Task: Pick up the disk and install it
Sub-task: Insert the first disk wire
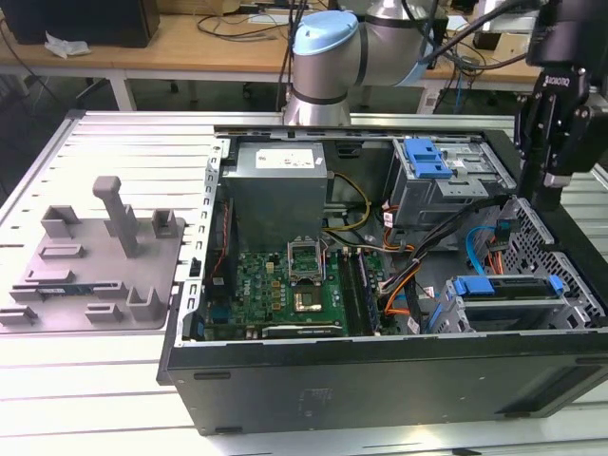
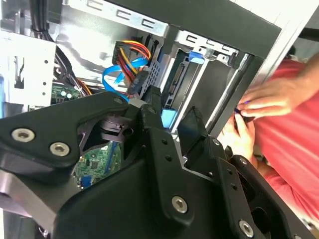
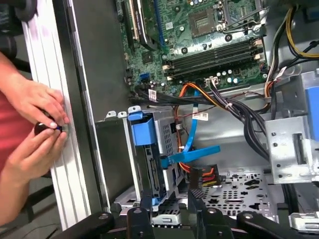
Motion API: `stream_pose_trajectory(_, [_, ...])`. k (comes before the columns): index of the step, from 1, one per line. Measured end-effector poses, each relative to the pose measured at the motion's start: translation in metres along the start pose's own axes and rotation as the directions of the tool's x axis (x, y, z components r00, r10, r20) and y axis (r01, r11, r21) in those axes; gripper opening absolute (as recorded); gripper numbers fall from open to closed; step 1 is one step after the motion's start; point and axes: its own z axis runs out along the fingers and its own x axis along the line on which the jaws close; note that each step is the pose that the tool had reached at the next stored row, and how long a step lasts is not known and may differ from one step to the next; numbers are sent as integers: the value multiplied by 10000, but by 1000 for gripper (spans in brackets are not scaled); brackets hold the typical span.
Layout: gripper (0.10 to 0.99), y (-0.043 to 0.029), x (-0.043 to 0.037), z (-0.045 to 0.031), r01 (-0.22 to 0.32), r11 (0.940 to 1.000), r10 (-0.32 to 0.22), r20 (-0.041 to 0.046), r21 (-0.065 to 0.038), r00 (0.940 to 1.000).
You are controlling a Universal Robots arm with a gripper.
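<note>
Arm (image 1: 380, 43): silver-grey tubing, with a rounded joint closed by a light-blue cap (image 1: 326, 38). Wrist housing (image 1: 560, 95): black, boxy, marked with white lettering. Gripper (image 2: 173, 107), in the second wrist view: matte black, angular plates and link bars, pinned by silver round-head screws (image 2: 59, 148). Two tapered fingers (image 2: 149, 107) are noted.

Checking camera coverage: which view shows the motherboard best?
The exterior view: the motherboard shows almost whole. The first wrist view cuts it off; the second wrist view shows a green sliver behind the gripper.

Matt black hand (image 2: 172, 113); matt dark metal case (image 1: 313, 385).
</note>
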Motion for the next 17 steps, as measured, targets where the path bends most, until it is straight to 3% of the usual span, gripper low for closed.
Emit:
stream_pose_trajectory(2, [416,18,-104,-28,2,10000,-1,-188,33,9998])
stream_pose_trajectory(3, [416,30,-166,-22,3,10000,-3,-207,34,9998])
stream_pose_trajectory(6, [416,35,-194,35,9,10000,-8,-121,14,9999])
stream_pose_trajectory(10, [416,47,-240,42,112,9999,-111,-140,32,9998])
stream_pose_trajectory(17, [416,87,-405,37,325,9990,-313,-362,315,9989])
